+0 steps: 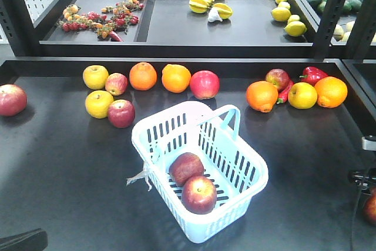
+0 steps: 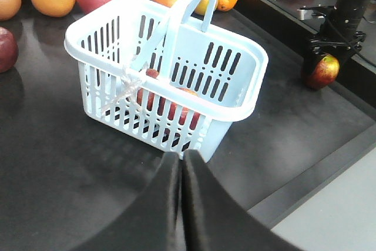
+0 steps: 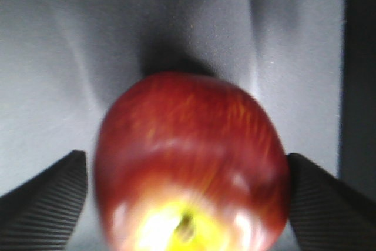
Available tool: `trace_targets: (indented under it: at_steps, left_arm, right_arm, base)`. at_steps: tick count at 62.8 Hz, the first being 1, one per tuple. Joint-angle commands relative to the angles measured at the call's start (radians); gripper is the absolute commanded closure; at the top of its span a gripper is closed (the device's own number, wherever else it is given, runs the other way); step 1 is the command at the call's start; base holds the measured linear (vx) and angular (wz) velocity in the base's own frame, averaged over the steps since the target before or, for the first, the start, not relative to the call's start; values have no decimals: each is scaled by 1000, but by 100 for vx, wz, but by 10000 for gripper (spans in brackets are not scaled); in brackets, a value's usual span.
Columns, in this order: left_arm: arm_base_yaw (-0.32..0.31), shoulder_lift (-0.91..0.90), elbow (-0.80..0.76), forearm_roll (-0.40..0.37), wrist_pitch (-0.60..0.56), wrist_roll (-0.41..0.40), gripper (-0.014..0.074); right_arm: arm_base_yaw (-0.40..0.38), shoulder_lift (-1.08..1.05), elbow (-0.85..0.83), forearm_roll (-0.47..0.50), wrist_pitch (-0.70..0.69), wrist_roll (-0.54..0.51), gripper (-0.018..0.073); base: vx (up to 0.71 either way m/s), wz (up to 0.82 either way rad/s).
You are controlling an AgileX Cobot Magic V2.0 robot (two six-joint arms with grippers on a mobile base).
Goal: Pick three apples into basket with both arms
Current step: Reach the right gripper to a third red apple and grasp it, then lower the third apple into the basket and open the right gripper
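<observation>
The pale blue basket (image 1: pixel 252 171) stands mid-table with two dark red apples (image 1: pixel 198 194) inside. A third apple (image 3: pixel 191 163) fills the right wrist view, blurred, between my right gripper's (image 3: pixel 188 204) ribbed fingers (image 3: pixel 44 204). The right finger touches it, and a thin gap shows at the left one. In the front view that apple (image 1: pixel 371 207) sits at the table's far right edge, under my right gripper (image 1: pixel 365 176). My left gripper (image 2: pixel 182 158) hovers at the near left, well away from the basket, with its jaws pressed together and nothing held.
Loose apples (image 1: pixel 121 113), yellow fruits (image 1: pixel 98 103) and oranges (image 1: pixel 176 78) line the back of the table, with more fruit and red peppers (image 1: pixel 312 75) at the right. One apple (image 1: pixel 12 99) lies at the far left. A raised shelf behind holds trays of produce.
</observation>
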Motion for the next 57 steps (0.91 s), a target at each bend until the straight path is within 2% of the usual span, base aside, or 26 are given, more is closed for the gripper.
trace_targets:
  at_steps: [1, 8, 13, 19, 22, 26, 33, 43, 49, 57]
  left_arm:
    - [-4, 4, -26, -19, -66, -7, 603]
    - [-4, 4, -25, -19, -67, -7, 603]
    - [-4, 4, -18, -19, -78, -7, 603]
    - [-4, 4, -12, -19, -92, -7, 603]
    - [-4, 4, -12, -20, -92, -7, 603]
    - [-4, 4, -12, -22, -92, -7, 603]
    - [-4, 4, -12, -22, -92, -7, 603]
    - [-4, 4, -12, -22, -92, -7, 603]
    - [-4, 4, -12, -22, -92, -7, 603]
    - [-4, 4, -12, -22, -92, -7, 603]
  right_arm:
    - [-5, -51, -24, -1, 3, -5, 41]
    - [-4, -63, -24, 16, 8, -18, 182]
    - [-3, -100, -24, 77, 8, -66, 316]
    - [-3, -165, -24, 210, 11, -172, 451]
    - [-3, -220, -24, 306, 13, -234, 512]
    - [-3, -281, -24, 407, 22, -315, 567]
    - [-2, -401, -24, 611, 93, -451, 568]
    - [1, -525, -21, 843, 237, -549, 564]
    - [44, -579, -21, 904, 276, -563, 564]
    - [183, -608, -21, 908, 244, -563, 564]
  base:
    - [0, 0]
    - [0, 0]
    - [0, 0]
    - [0, 0]
    - [0, 0]
    - [0, 0]
    - [0, 0]
    - [0, 0]
    - [0, 0]
    - [0, 0]
